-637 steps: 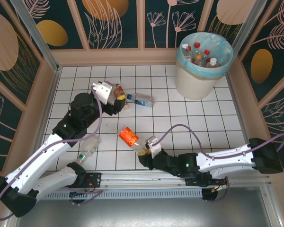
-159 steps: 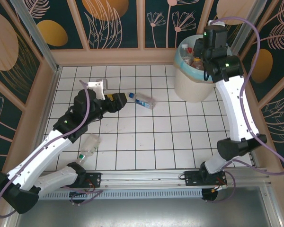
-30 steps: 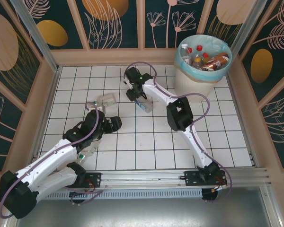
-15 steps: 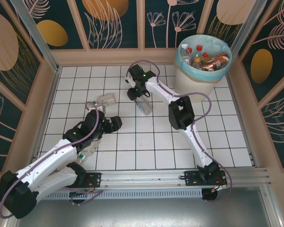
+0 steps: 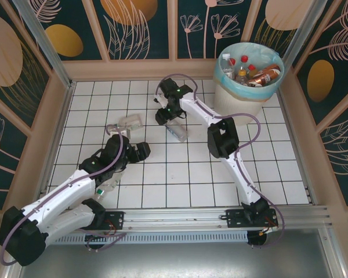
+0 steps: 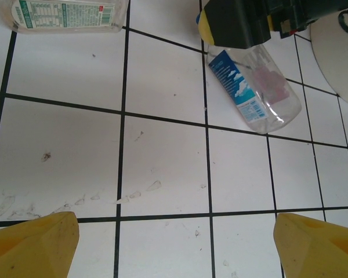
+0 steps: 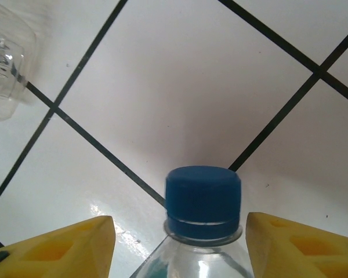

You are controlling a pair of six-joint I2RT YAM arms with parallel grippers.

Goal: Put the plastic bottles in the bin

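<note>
The right hand (image 7: 178, 231) stands parted astride the neck of the blue-capped bottle (image 7: 203, 197) — it lies on the tabletop (image 7: 180, 75); the left hand (image 6: 174, 231) hovers wide, empty.

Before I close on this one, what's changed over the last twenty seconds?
The right pincer dropped its orange-labelled bottle into the bin, then swung back to straddle the blue-capped bottle, open. The left pincer drew back from a clear bottle. The bin stayed put.

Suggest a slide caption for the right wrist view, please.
Right gripper, jaws open, straddling a blue-capped bottle on white tiles.
</note>
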